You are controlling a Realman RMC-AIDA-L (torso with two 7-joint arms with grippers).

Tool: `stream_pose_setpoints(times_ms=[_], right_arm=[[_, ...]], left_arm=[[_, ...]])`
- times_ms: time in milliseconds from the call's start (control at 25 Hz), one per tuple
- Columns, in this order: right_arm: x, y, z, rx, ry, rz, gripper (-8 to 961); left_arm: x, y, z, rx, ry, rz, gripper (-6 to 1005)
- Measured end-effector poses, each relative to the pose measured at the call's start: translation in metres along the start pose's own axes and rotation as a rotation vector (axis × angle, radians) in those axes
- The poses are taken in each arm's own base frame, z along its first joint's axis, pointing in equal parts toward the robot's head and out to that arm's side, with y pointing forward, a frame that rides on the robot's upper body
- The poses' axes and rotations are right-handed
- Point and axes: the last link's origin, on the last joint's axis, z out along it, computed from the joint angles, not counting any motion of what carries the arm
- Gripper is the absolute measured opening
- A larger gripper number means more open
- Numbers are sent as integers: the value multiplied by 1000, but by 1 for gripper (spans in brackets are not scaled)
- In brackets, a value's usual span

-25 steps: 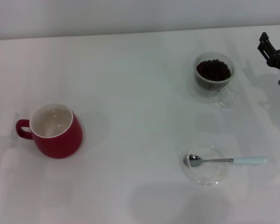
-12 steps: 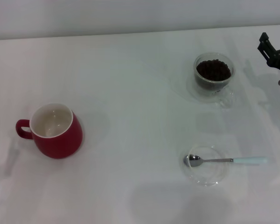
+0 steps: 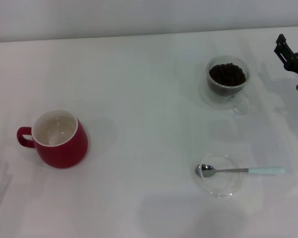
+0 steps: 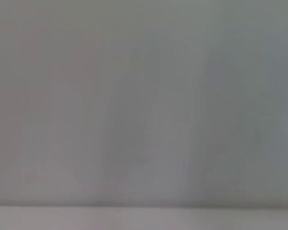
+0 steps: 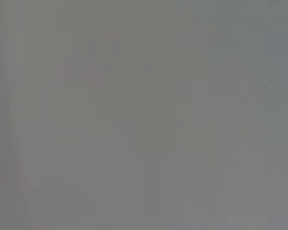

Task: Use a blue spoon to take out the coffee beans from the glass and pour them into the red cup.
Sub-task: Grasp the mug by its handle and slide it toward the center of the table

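Red cup (image 3: 58,139): near left, empty. Glass (image 3: 227,82) of coffee beans (image 3: 227,74): far right. Blue spoon (image 3: 241,170): near right, bowl on clear saucer (image 3: 219,184), untouched. Right gripper (image 3: 289,53): far right edge, unmoved; fingers open. Left gripper: withdrawn from left edge over the last second, now just back in view. Scooping not begun.

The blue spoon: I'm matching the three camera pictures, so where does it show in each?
Head view: the blue spoon lies lower right, its bowl on the clear saucer, handle pointing right, nearer the camera than the glass.
Left wrist view: not in it.
Right wrist view: not in it.
Shared landmark: none; both wrist views show only blank grey.
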Motion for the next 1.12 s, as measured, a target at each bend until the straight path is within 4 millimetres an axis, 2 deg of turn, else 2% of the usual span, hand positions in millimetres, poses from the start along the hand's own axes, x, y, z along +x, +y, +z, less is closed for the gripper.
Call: stream_pose_setpoints(times_ms=[280,520,1120], right_arm=[[0,0,0,0,3,0,858],[1,0,2,2,9,2,857],[0,0,2,1,8,1,857]], left_arm=[[-6,-1,17,-65,-72,78,890],[-5,3,22,-101,-59,263,890],[-4,9,49,-149,-72,329,890]])
